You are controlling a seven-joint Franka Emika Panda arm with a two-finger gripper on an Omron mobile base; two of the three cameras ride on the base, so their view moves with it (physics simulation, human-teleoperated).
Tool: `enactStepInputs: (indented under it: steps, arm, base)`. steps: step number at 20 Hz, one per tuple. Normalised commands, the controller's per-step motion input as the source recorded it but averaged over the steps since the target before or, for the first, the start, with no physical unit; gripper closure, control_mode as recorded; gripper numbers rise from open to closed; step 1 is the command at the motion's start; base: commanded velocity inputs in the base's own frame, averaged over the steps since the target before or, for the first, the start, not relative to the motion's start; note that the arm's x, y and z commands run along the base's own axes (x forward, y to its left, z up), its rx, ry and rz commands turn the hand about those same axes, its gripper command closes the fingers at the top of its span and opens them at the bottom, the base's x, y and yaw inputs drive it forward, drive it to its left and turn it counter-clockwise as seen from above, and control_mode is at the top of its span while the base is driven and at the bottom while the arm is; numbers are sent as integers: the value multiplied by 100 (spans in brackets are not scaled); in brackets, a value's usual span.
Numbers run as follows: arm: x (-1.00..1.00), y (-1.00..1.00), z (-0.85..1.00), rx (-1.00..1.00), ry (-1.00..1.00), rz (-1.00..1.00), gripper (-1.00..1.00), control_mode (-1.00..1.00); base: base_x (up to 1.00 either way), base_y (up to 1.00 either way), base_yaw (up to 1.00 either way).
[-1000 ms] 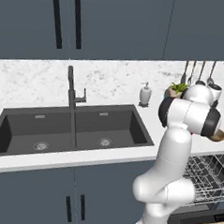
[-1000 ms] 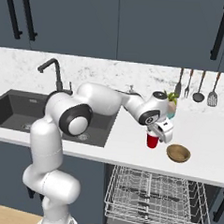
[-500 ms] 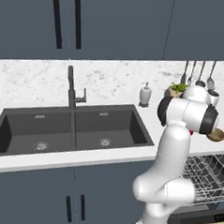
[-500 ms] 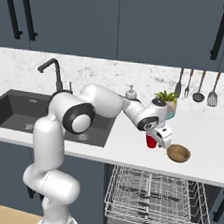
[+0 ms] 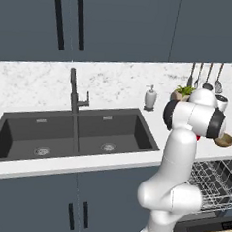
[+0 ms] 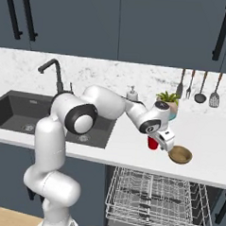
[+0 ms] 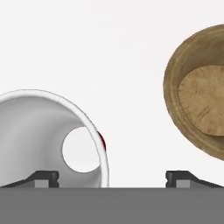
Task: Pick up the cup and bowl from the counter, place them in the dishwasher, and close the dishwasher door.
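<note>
The end effector (image 7: 112, 177) hangs released over the white tabletop (image 6: 211, 159), its fingers spread, one tip at the rim of the empty red, white-lined cup (image 7: 48, 140). The empty wooden bowl (image 6: 180, 154) sits just right of the cup. Below, the dishwasher (image 6: 157, 196) rack stands pulled out.

White arm (image 5: 184, 141) before the counter (image 5: 32, 88), bowl (image 5: 224, 140) just beside its gripper.

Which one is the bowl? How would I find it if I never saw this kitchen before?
Find the long white counter and look right of the dark sink, above the pulled-out dishwasher rack. The bowl sits there by the gripper and the red cup. It is the low, round, brown wooden one, smaller than the plant pot behind it.
</note>
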Motion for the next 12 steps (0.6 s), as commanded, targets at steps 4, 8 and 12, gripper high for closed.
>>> enactStepInputs:
  steps: [4, 8, 12]
  arm:
    - [0, 0, 0, 0, 0, 0, 100, -100]
    - [-11, 0, 0, 0, -1, 0, 100, -100]
    - [-47, 13, 2, 0, -7, 0, 100, -100]
  base:
    - [0, 0, 0]
    - [0, 0, 0]
    - [0, 0, 0]
